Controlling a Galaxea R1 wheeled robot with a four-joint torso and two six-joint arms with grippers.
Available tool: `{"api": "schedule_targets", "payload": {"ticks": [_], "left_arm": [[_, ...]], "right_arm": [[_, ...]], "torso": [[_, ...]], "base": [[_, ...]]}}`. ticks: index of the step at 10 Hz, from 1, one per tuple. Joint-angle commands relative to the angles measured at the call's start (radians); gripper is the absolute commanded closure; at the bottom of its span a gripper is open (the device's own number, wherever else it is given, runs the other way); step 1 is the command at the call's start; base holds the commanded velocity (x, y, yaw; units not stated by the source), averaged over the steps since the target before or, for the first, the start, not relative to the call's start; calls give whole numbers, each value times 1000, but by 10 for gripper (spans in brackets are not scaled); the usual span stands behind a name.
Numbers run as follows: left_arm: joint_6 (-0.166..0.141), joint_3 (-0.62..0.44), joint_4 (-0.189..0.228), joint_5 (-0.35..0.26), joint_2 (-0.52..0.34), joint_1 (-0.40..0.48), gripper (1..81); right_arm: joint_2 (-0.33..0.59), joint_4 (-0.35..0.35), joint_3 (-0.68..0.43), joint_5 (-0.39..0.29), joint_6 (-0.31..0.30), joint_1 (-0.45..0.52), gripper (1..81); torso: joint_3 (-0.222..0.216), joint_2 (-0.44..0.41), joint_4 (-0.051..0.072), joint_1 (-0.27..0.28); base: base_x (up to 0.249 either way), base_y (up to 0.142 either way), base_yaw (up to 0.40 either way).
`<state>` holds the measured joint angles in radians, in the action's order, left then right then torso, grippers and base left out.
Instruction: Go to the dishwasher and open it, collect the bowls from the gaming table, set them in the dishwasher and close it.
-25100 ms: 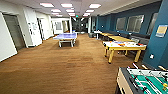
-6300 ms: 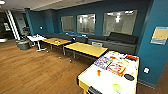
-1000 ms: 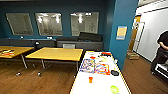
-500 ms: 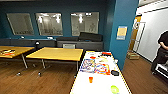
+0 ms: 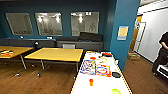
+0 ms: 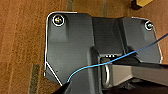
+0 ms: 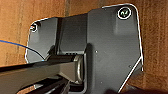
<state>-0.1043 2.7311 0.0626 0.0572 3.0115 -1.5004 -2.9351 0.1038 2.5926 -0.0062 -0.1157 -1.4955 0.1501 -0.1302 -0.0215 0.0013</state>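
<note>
At the far left of the head view a yellow wooden table (image 5: 12, 51) is poking in from the edge, with some coloured sheets lying on it. Just beside it, a second yellow table (image 5: 56, 54) is standing on thin metal legs over the brown wood floor (image 5: 37, 80). Behind both, a long dark bench (image 5: 50, 43) is running along the blue wall under three framed windows (image 5: 48, 23) that are reflecting ceiling lights, and a dark cushion or bag (image 5: 90, 36) is resting on the bench's right end.

Further right, the gaming table (image 5: 82, 86) is stretching away from the camera, long and white-topped with a yellowish edge. Colourful board-game sheets (image 5: 96, 68) are lying across its middle. A small orange cup (image 5: 91, 82) is standing on the near part. A lime green bowl (image 5: 116, 91) is sitting at the near right corner, partly cut by the frame. A black bowl (image 5: 116, 74) is resting near the right edge, just beside the game sheets. A red bowl (image 5: 107, 54) is sitting at the far end.

Right of the table a blue pillar (image 5: 123, 37) is carrying a yellowish notice (image 5: 122, 33). Past it a cardboard box (image 5: 133, 55) is lying on the floor near a doorway, and a person (image 5: 162, 55) in dark clothes is standing at the right edge.

Both wrist views are looking down past the robot's dark plates at the wood floor; a thin blue cable (image 6: 105, 63) is crossing the left one. I cannot tell whether the fingers of either gripper are open or closed.
</note>
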Motion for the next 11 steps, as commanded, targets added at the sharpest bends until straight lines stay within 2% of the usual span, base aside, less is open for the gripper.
{"api": "schedule_targets", "payload": {"ticks": [1,3,7,9,11], "left_arm": [[5,-1,-6,-54,-3,39,10],[5,-1,-6,-54,-2,39,10],[3,-2,-7,-53,0,39,10],[3,-4,-7,-53,-2,39,10],[3,-4,-7,-53,-3,39,10]], "right_arm": [[8,-4,-10,-52,2,45,10],[9,-4,-10,-54,2,45,10],[47,-10,-56,-49,-2,43,10],[150,-12,-192,-35,-10,40,10],[321,-16,-424,-17,-15,48,10]], "torso": [[0,0,0,0],[0,0,0,-1],[0,0,0,0],[0,0,0,0],[0,0,0,0]], "base": [[109,0,0],[109,0,0],[0,0,0],[0,0,0],[0,0,0]]}}
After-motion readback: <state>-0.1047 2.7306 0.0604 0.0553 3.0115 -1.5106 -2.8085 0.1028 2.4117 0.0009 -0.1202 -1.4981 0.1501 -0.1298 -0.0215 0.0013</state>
